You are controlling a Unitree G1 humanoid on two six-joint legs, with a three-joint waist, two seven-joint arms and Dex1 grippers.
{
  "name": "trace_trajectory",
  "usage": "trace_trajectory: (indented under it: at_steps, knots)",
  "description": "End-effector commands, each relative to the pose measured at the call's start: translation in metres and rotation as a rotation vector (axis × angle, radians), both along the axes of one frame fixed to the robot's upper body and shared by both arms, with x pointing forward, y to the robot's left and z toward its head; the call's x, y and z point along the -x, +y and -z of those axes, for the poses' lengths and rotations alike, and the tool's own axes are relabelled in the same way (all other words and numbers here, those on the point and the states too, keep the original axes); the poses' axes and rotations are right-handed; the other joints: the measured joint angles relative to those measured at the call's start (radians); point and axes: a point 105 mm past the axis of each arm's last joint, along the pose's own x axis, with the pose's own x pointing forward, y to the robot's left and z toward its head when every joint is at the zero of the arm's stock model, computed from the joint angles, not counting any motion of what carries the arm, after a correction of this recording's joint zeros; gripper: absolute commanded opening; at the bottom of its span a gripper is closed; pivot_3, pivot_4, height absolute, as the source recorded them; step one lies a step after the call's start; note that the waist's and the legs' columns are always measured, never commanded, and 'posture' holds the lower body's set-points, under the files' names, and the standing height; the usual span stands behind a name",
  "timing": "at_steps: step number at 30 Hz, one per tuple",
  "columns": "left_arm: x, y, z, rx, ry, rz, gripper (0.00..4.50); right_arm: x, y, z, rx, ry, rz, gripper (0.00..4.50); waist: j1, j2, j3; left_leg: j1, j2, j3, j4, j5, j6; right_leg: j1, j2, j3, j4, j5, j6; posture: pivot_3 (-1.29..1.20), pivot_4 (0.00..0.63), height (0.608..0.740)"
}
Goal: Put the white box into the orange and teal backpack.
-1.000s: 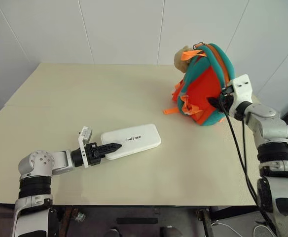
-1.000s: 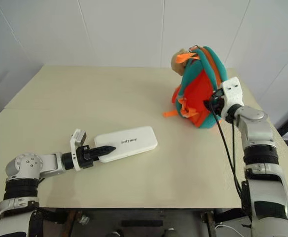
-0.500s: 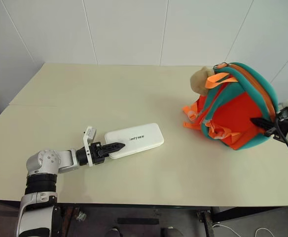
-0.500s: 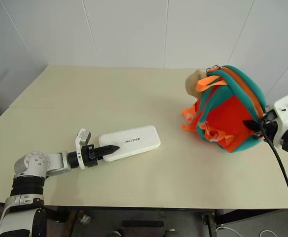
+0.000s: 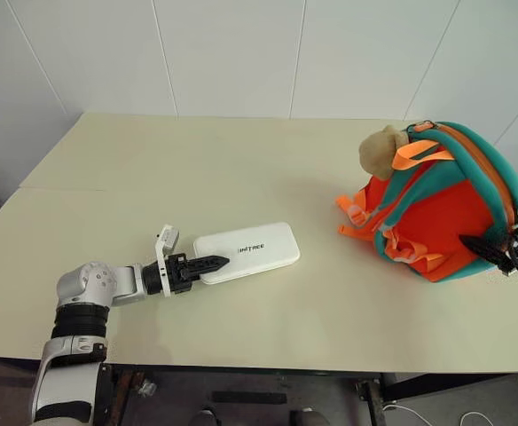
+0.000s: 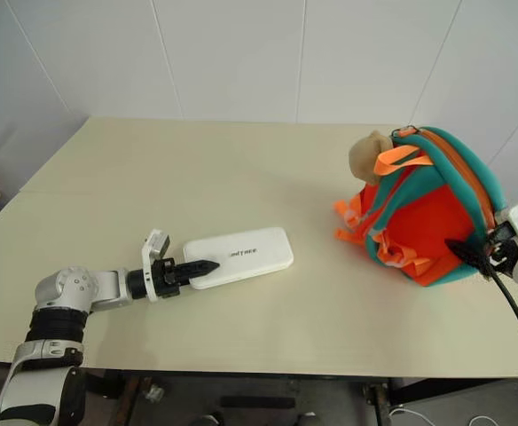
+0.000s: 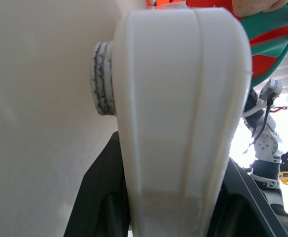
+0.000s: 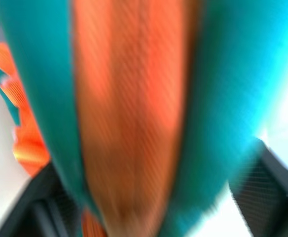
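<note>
so the white box [image 5: 246, 252] lies flat on the cream table [image 5: 197, 169], toward the robot's left, and the left gripper [image 5: 213, 263] has its two black fingers closed narrow on the box's near end, one finger lying over the top face. over at the table's right edge the orange and teal backpack [image 5: 441, 213] sits upright with its tan plush ball [image 5: 379, 151] at the top, and the right gripper [image 6: 472, 255] has its fingers spread wide around the teal edging of the backpack's side.
</note>
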Motion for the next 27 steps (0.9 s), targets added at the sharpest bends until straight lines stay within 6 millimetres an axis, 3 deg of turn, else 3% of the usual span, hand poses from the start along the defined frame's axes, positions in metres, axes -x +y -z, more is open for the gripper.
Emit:
trace_trajectory:
  at_steps: [1, 5, 7, 12, 16, 19, 22, 27]
  knots:
    - [-0.003, 0.004, -0.001, -0.036, -0.011, -0.004, 1.33, 0.019, -0.012, -0.022, 0.052, -0.047, 0.037, 4.47, 0.001, 0.0, 0.0, 0.0, 0.0, 0.0, 0.0, 0.0, 0.0, 0.0, 0.0, 0.0, 0.0, 0.0, 0.0, 0.0, 0.15, 0.74]
    - [-0.003, 0.002, 0.002, -0.037, -0.005, 0.009, 1.33, 0.037, -0.009, -0.015, 0.014, 0.003, 0.022, 4.47, -0.001, 0.0, 0.0, 0.0, 0.0, 0.0, 0.0, 0.0, 0.0, 0.001, 0.0, 0.0, 0.0, 0.0, 0.0, 0.0, 0.15, 0.74]
    - [-0.003, 0.001, 0.003, -0.036, 0.0, 0.016, 1.33, 0.051, 0.021, -0.002, -0.028, 0.081, -0.13, 4.47, -0.001, 0.0, 0.0, 0.0, 0.0, 0.0, 0.0, 0.0, 0.0, 0.0, 0.0, 0.0, 0.0, 0.0, 0.0, 0.0, 0.15, 0.74]
    - [-0.003, -0.002, 0.005, -0.037, 0.002, 0.025, 1.33, 0.068, 0.08, 0.012, -0.204, 0.177, -0.323, 4.47, -0.005, 0.0, 0.0, 0.001, 0.0, 0.0, 0.0, 0.0, 0.0, 0.001, 0.0, 0.0, 0.0, 0.0, 0.0, 0.0, 0.15, 0.74]
    - [-0.003, -0.003, 0.004, -0.04, 0.0, 0.031, 1.33, 0.047, 0.114, 0.02, -0.271, 0.119, -0.378, 4.47, -0.005, -0.003, -0.001, 0.002, 0.0, 0.0, 0.001, 0.0, 0.0, 0.001, 0.0, 0.0, 0.0, 0.001, 0.0, 0.0, 0.15, 0.74]
    - [-0.003, -0.001, 0.003, -0.043, -0.002, 0.027, 1.33, 0.028, 0.121, 0.017, -0.293, 0.057, -0.358, 4.47, -0.005, -0.003, -0.001, 0.001, 0.0, 0.0, 0.001, 0.001, 0.0, 0.001, 0.0, 0.0, -0.001, 0.002, -0.001, 0.0, 0.15, 0.74]
    - [-0.001, 0.007, -0.001, -0.046, -0.011, 0.007, 1.33, -0.014, 0.124, 0.007, -0.366, -0.077, -0.273, 4.47, -0.01, -0.005, -0.003, 0.001, 0.0, -0.001, 0.0, 0.001, 0.001, 0.001, 0.0, 0.0, 0.0, 0.002, -0.001, 0.0, 0.15, 0.74]
    - [0.002, 0.015, -0.006, -0.05, -0.028, -0.029, 1.33, -0.055, 0.134, 0.003, -0.399, -0.152, -0.206, 4.47, -0.015, -0.005, -0.003, 0.001, 0.0, 0.0, -0.002, 0.001, 0.001, -0.001, 0.0, -0.001, 0.002, 0.002, -0.002, 0.0, 0.15, 0.74]
